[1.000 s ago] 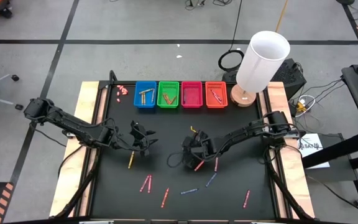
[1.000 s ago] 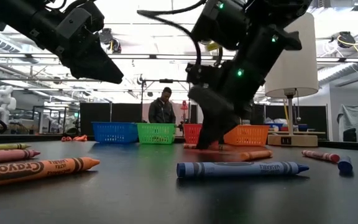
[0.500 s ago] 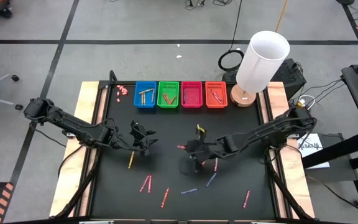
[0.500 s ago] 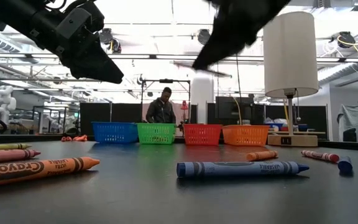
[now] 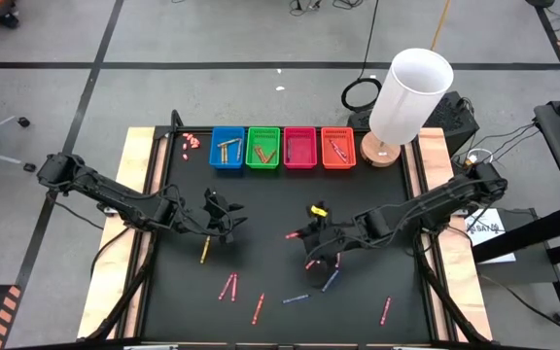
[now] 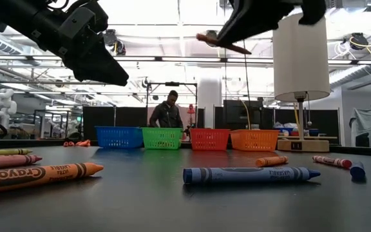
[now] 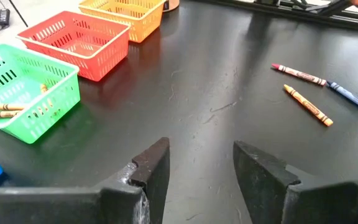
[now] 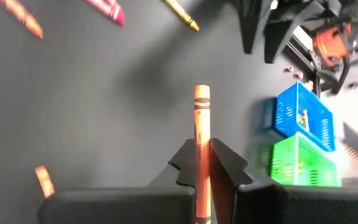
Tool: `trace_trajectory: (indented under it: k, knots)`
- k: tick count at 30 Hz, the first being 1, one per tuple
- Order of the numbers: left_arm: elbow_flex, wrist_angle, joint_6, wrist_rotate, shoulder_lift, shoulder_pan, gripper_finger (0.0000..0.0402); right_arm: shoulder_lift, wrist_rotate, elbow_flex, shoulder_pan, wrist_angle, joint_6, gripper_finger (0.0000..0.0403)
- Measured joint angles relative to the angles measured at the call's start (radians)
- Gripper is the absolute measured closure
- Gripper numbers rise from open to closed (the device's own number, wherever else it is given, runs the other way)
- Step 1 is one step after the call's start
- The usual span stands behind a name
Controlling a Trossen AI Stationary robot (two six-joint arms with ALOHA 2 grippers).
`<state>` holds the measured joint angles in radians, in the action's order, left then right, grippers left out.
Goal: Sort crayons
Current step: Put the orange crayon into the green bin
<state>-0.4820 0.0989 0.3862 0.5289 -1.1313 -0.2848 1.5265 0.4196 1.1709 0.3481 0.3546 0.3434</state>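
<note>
My right gripper (image 5: 306, 236) hangs high over the middle of the black mat, shut on an orange crayon (image 8: 202, 118) whose free end (image 6: 201, 37) sticks out toward the left arm. My left gripper (image 5: 225, 217) waits open and empty above the mat's left part, its fingers apart in the left wrist view (image 7: 201, 163). Loose crayons lie flat on the mat: a yellow one (image 5: 204, 251), a pink pair (image 5: 228, 286), red ones (image 5: 258, 308) and blue ones (image 5: 330, 281). Along the far edge stand the blue (image 5: 227, 149), green (image 5: 263, 148), pink (image 5: 299, 148) and orange (image 5: 338, 149) baskets. My right gripper pinches the orange crayon between its two fingers at the crayon's rear half (image 8: 202, 163). The crayon runs along the fingers and its front half pokes out past their ends. It is lifted clear of the mat and lies close to level, a little tilted.
A white-shaded lamp (image 5: 408, 95) stands at the far right corner beside the orange basket. Tiny pinkish bits (image 5: 191, 142) lie left of the blue basket. More crayons (image 5: 385, 310) lie near the front right. A person (image 6: 167, 111) stands in the room beyond the table.
My right gripper has risen from the mat with the orange crayon shut between its fingers and has rolled about its own axis on the way up. The crayon, down at the mat a second ago, now hangs clear and high.
</note>
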Motion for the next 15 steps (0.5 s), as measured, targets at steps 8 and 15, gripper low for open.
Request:
trace_trajectory:
  k: [8, 15]
  knots:
    - [0.000, 0.000, -0.024, 0.034, 0.000, 0.004, 0.0228, 0.000, 0.016, 0.000, -0.001, 0.018, 0.261, 0.0399]
    - [0.000, 0.027, -0.145, 0.038, 0.000, 0.005, 0.0228, 0.000, 0.126, 0.000, -0.001, 0.017, 0.389, 0.0399]
